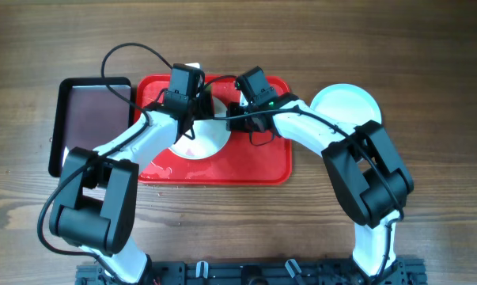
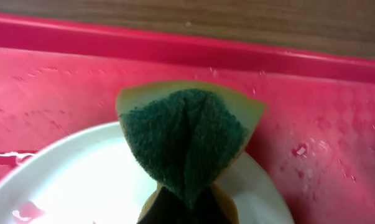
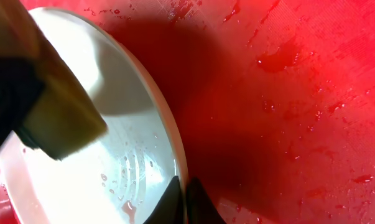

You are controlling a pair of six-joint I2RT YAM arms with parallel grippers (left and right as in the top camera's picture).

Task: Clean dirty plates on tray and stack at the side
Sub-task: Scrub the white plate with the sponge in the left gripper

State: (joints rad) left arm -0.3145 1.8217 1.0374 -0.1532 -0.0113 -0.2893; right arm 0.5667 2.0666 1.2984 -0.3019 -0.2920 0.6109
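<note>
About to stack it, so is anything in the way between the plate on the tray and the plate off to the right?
Only the raised rim of the tray lies between the plate and the side plate, though the right arm hides part of that stretch.

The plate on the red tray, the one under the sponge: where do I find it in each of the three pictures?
Overhead: the plate lies in the middle of the tray, partly hidden under the left arm.
Left wrist: bottom left of the picture, under the green sponge.
Right wrist: the left half of the picture, its rim curving down to the bottom edge.
Shared landmark: the wet red tray around it.
</note>
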